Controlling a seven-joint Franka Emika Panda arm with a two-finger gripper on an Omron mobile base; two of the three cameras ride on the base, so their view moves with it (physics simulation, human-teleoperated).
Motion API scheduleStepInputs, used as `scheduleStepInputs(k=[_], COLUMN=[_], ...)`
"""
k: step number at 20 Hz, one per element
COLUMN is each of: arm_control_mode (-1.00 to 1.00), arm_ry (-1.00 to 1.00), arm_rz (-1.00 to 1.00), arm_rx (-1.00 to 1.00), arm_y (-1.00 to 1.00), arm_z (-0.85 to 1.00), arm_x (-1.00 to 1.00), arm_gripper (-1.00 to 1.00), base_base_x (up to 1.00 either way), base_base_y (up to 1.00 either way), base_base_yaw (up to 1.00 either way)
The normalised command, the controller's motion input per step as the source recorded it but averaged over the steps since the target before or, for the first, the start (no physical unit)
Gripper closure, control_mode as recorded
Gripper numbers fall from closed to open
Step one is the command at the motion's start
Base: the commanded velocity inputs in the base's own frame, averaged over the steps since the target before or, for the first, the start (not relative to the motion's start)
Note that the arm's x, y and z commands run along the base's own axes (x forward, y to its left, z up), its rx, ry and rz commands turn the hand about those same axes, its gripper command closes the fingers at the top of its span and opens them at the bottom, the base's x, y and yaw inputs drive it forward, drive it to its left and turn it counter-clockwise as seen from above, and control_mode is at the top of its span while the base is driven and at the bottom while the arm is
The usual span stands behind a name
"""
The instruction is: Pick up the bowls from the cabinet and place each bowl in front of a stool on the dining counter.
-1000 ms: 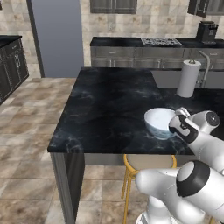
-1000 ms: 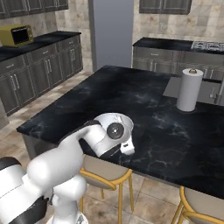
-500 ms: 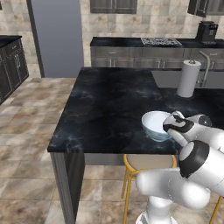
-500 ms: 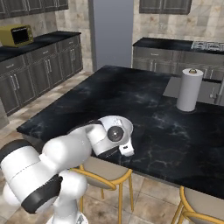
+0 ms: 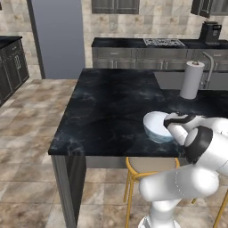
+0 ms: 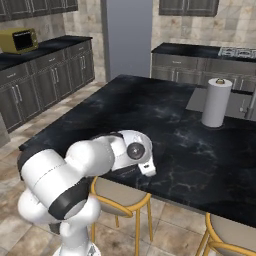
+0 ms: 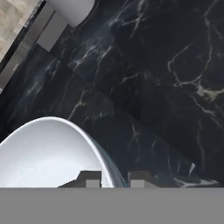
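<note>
Down low on the dining counter (image 5: 111,111), right at its near edge: white bowl (image 5: 156,126) sitting on the black marble, its rim wall caught between the two fingertips of the pincer (image 7: 113,178). One fingertip (image 7: 89,179) inside the bowl, the other outside against the wall, jaws pinched nearly together on that thin rim — a grip on the bowl, not empty air.

From the hand view: bowl (image 7: 48,153) spreading away to the left of the pincer, white inside, nothing in it, a hint of blue on the outer wall just by the outside fingertip. Beyond the pincer, veined marble (image 7: 166,87), and far off at the top a pale cylinder end, the paper towel roll (image 7: 72,9).

From the left base view: pincer (image 5: 171,121) on the bowl's right-hand rim, bowl just above the yellow-legged stool (image 5: 149,167). Paper towel roll (image 5: 191,80) upright, well beyond the pincer.

From the right base view: bowl partly hidden behind the arm's white bulk; hand (image 6: 135,152) at the counter edge (image 6: 200,200), stool seat (image 6: 117,192) directly below it, paper towel roll (image 6: 216,102) well apart. Yellow microwave (image 6: 19,40) on the far counter to the left.
</note>
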Motion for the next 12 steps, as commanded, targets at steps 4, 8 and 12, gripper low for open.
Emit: scheduleStepInputs(k=[4,8,12], arm_control_mode=[-1.00,-1.00,-1.00], arm_ry=[0.00,0.03,0.05], arm_rz=[0.00,0.00,0.00], arm_rx=[0.00,0.00,0.00], arm_y=[-0.02,0.00,0.00], arm_z=[-0.21,-0.01,0.43], arm_x=[0.21,0.06,0.00], arm_gripper=[1.00,-1.00,-1.00], base_base_x=[0.00,0.00,0.00], base_base_y=[0.00,0.00,0.00], base_base_yaw=[0.00,0.00,0.00])
